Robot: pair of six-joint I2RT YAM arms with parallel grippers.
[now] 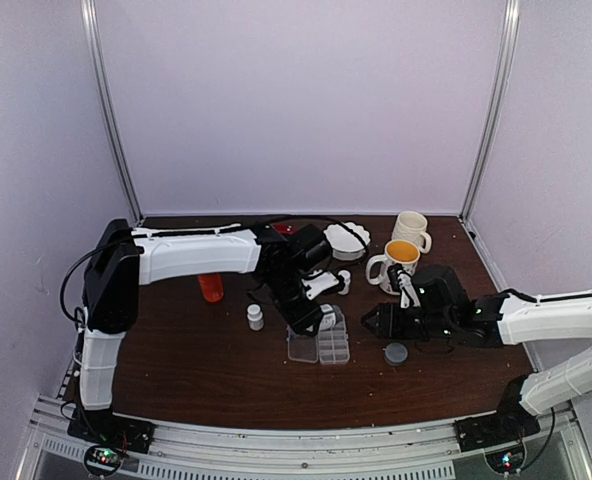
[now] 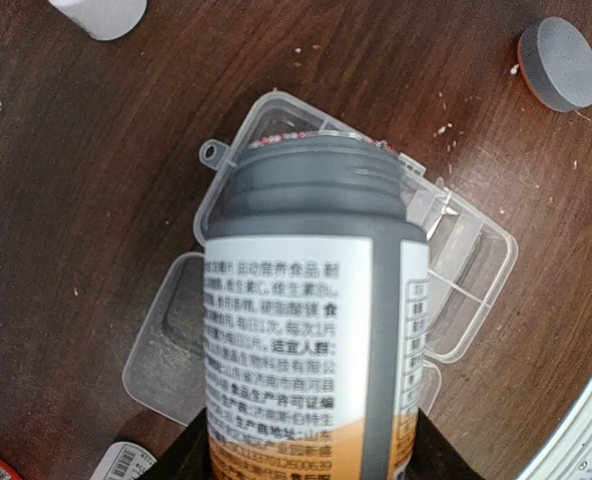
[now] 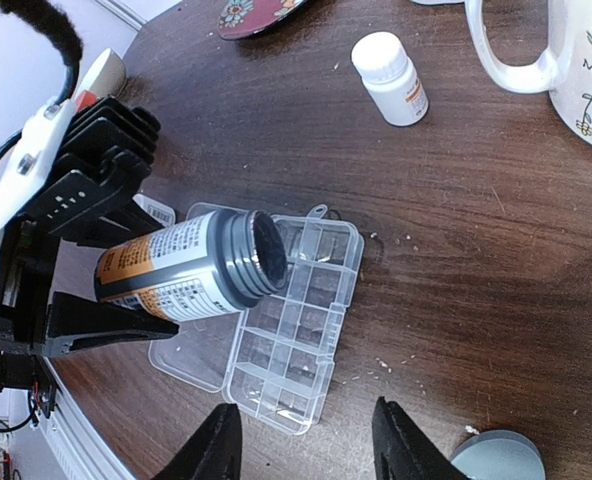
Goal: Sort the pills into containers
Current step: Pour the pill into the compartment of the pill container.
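Left gripper (image 3: 126, 262): jaws clamped on the body of a grey bottle (image 3: 201, 262) with a white and orange label. The bottle is uncapped and tipped almost level. Its open mouth hangs over the end cells (image 3: 276, 355) of the pill box (image 3: 344, 285). Cannot tell whether the bottle rim touches the box.

Pill box: clear plastic with two rows. It lies flat about mid-table, a little toward the near edge. Its lid (image 3: 191, 350) is swung fully open and lies flat on the wood on the left-edge side.

Pills (image 3: 381, 365): tiny whitish specks loose on the table (image 1: 196, 370) just beside the box, on its right-edge side, with more scattered past its far end. Too small to tell whether any lie inside the cells.

Right gripper (image 3: 306, 445): jaws apart, nothing between them. It hovers low, just right of the box, fingers pointing at it.

Grey cap (image 1: 396, 353): lies flat on the wood near the right gripper, toward the near edge.

Outward from there:
- A small white bottle (image 1: 255, 317) stands upright left of the box.
- An orange bottle (image 1: 210, 287) stands beyond it toward the left edge.
- A mug (image 1: 402, 262) with an orange inside stands toward the far right corner.
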